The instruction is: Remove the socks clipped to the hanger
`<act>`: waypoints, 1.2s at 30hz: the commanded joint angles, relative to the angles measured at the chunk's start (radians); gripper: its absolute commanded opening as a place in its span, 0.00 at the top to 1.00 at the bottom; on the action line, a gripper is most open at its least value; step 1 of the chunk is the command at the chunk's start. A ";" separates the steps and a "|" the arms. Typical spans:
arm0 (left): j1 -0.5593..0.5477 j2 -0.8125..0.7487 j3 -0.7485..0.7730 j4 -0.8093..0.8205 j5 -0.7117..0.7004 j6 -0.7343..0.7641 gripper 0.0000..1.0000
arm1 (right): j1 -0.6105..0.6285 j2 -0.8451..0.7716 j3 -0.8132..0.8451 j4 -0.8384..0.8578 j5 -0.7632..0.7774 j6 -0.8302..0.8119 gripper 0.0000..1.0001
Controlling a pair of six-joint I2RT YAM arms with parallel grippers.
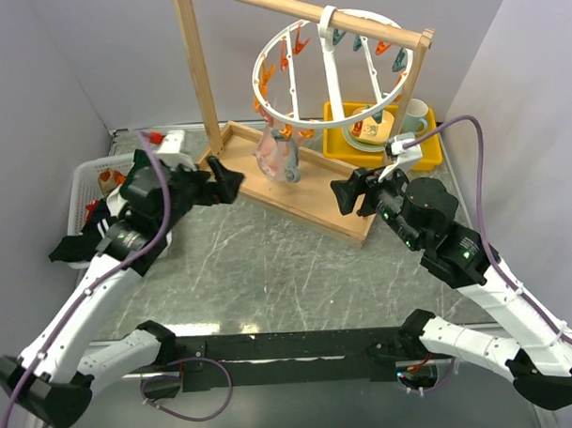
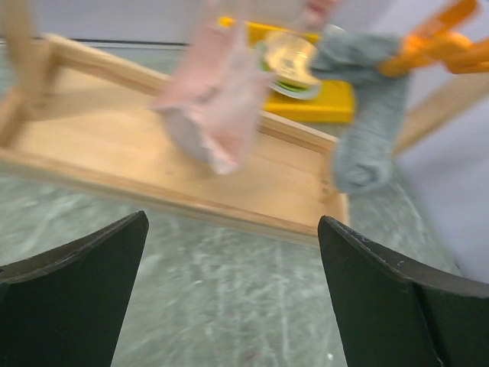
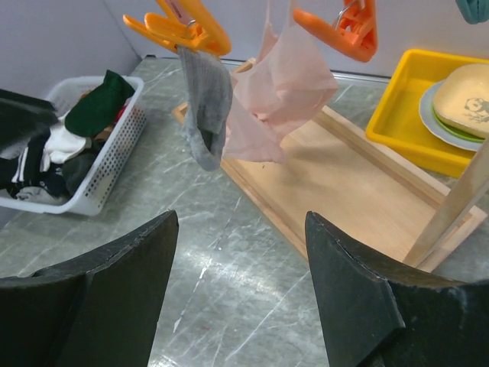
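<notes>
Below the hanger (image 1: 334, 81), a pink sock (image 3: 283, 84) and a grey sock (image 3: 206, 107) hang clipped. Our left gripper (image 1: 226, 178) and right gripper (image 1: 349, 193) gape empty. Next we must pinch one sock and pull it free.

Left pincer (image 2: 233, 217) gapes empty; right pincer (image 3: 241, 215) likewise.

The rack (image 1: 314, 202) is set on the table (image 1: 270, 280) at 12 o'clock, and the hanger (image 1: 333, 81) is hung from its top bar (image 1: 288, 3). Two socks (image 1: 276, 156) are clipped at the hanger's 7 o'clock edge, above the rack's base. The basket (image 1: 89, 176), with more socks in it, is placed at 9 o'clock of the rack. The tray (image 1: 427, 155), with dishes (image 1: 377, 136) in it, is found behind the rack at 2 o'clock.
</notes>
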 commanded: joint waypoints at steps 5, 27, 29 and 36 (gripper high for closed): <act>-0.180 0.161 0.016 0.271 0.087 -0.047 0.06 | 0.003 -0.032 0.017 0.016 -0.013 0.023 0.25; -0.252 0.379 0.111 0.477 0.048 0.005 0.23 | 0.002 -0.110 -0.006 -0.027 -0.016 0.046 0.25; -0.252 0.391 0.123 0.475 0.058 0.016 0.48 | 0.005 -0.109 -0.007 -0.027 -0.018 0.049 0.25; -0.264 0.374 0.137 0.433 0.063 0.015 0.99 | 0.003 -0.089 0.011 -0.035 -0.016 0.042 0.25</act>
